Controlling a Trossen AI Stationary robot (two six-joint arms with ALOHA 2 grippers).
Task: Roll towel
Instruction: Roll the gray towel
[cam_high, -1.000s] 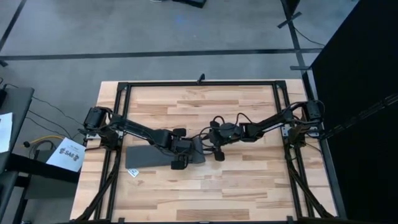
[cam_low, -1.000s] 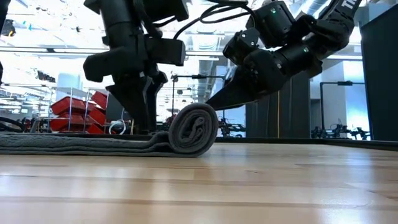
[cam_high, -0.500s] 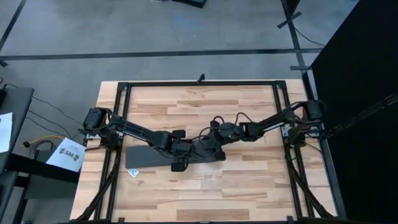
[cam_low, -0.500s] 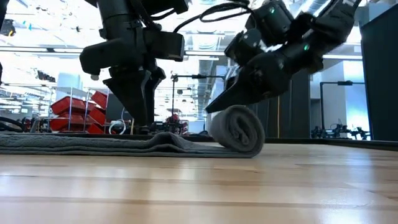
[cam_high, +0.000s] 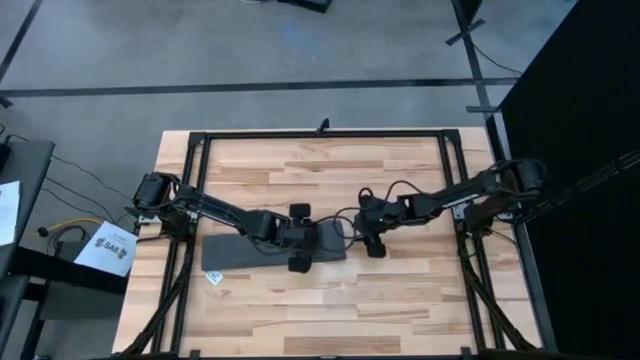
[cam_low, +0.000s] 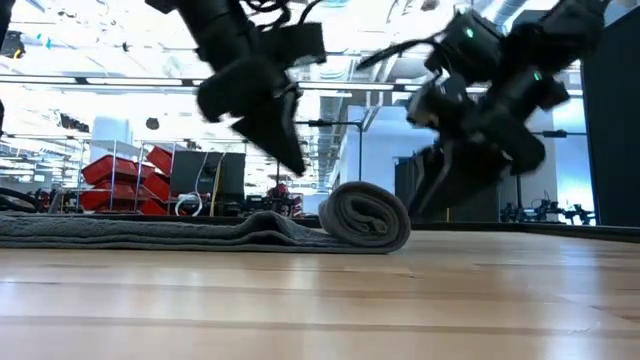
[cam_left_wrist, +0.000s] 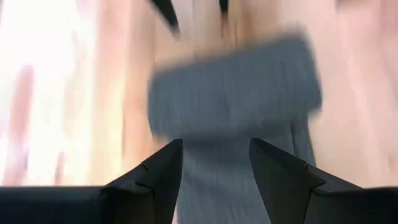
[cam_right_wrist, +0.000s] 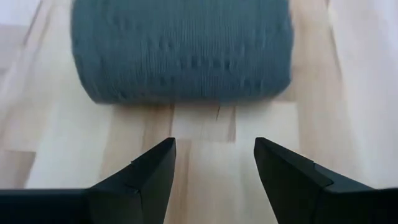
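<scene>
Lying across the middle of the bench (cam_high: 400, 300), nearer its left edge, the towel (cam_high: 255, 252) is a dark grey strip stretched flat from left to right, with its right end wound into a short roll (cam_low: 365, 217); a small white tag (cam_high: 213, 277) sticks out at the strip's near-left corner; the low view shows the roll as a tight spiral resting on the wood, with the unrolled cloth running away from it in a low rumpled band; the left gripper (cam_high: 298, 237) hangs over the flat cloth just beside the roll, its fingers (cam_left_wrist: 155, 177) spread apart with nothing between them, raised clear of the fabric in the low view; the right gripper (cam_high: 372, 226) sits just off the roll's far side, over bare wood, its fingers (cam_right_wrist: 149, 174) likewise parted and empty, the roll lying a little ahead of their tips without touching them.
</scene>
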